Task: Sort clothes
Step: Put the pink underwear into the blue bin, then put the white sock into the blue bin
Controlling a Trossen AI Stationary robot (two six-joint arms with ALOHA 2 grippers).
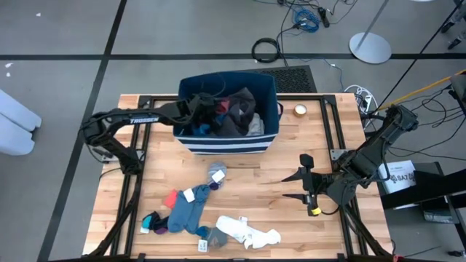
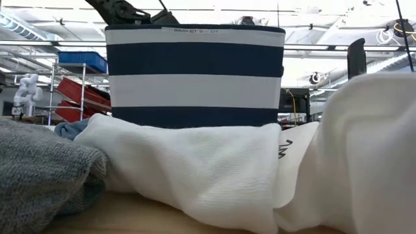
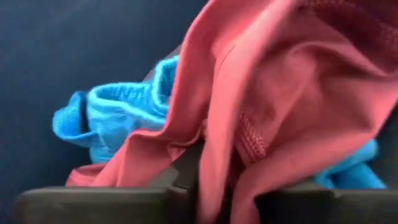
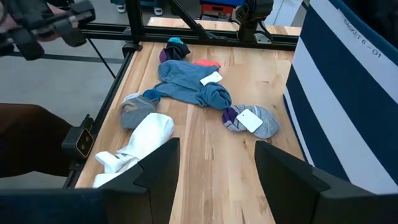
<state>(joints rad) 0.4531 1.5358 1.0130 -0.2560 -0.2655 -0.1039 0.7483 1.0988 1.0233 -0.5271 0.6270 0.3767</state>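
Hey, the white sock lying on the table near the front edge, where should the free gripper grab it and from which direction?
Probably from straight above, at the bunched middle of the white sock. It lies flat and crumpled on the table, so the raised folds there give the fingers something to pinch. The right gripper hangs open beside it; the left gripper is down in the striped bin.
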